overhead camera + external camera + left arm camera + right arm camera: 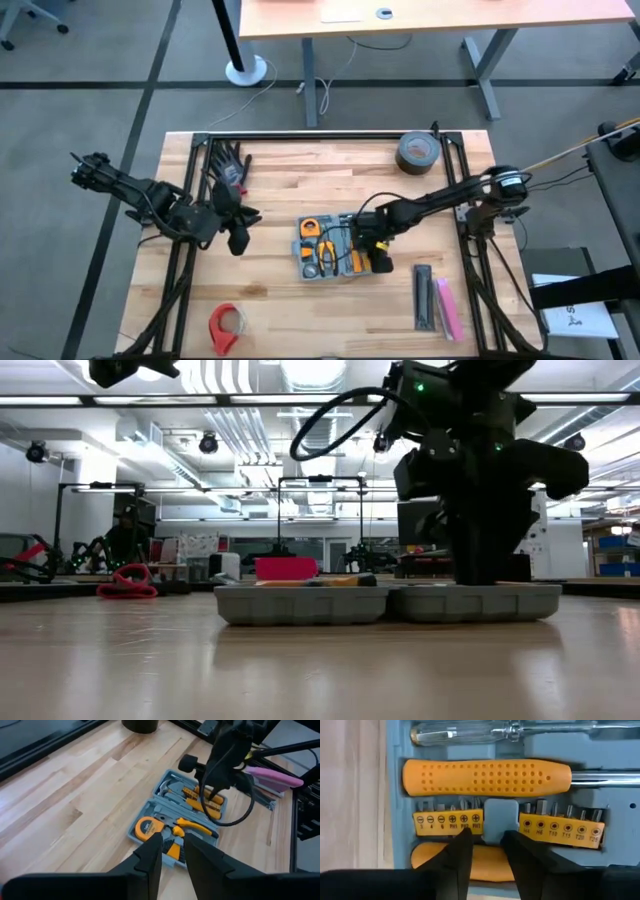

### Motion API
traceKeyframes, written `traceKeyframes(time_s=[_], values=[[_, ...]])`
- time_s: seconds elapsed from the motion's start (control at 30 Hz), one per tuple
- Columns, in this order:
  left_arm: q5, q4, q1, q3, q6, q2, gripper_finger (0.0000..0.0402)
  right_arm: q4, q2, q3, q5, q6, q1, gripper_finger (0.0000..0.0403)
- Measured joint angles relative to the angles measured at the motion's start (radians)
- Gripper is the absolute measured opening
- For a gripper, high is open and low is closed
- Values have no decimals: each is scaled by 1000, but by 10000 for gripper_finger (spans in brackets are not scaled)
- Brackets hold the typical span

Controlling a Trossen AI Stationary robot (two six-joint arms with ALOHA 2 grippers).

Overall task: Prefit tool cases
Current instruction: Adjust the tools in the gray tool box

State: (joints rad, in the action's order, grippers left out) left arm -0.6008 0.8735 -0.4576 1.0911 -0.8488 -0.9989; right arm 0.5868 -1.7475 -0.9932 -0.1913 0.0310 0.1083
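The tool case lies open and flat near the middle of the wooden surface, its grey tray facing up so that both arms can reach the slots from above. The right gripper hangs low over the case's right end, fingers narrowly parted with nothing between them, straddling the small raised block between two yellow bit holders. That pose suggests it is lining up to press or seat parts in this corner rather than lift anything. Above the holders a perforated yellow hammer handle already sits in its slot, and a clear-handled screwdriver lies beyond it.

The left gripper waits off the case's left side, fingers slightly apart and empty, aimed towards the yellow tape measure and pliers, probably kept clear to avoid crowding the right arm.
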Motion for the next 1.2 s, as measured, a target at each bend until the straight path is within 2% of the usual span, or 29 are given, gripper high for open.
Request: traceKeyframes(time_s=[0.23, 0.57, 0.93, 1.2], values=[[9, 8, 0, 1, 1, 0, 88, 58, 41, -94, 16, -7, 3, 108], [11, 12, 0, -1, 2, 0, 83, 241, 62, -209, 70, -34, 3, 113], [11, 10, 0, -1, 2, 0, 84, 335, 70, -209, 67, -30, 3, 98], [10, 9, 0, -1, 1, -1, 87, 319, 32, -197, 60, -33, 3, 104]])
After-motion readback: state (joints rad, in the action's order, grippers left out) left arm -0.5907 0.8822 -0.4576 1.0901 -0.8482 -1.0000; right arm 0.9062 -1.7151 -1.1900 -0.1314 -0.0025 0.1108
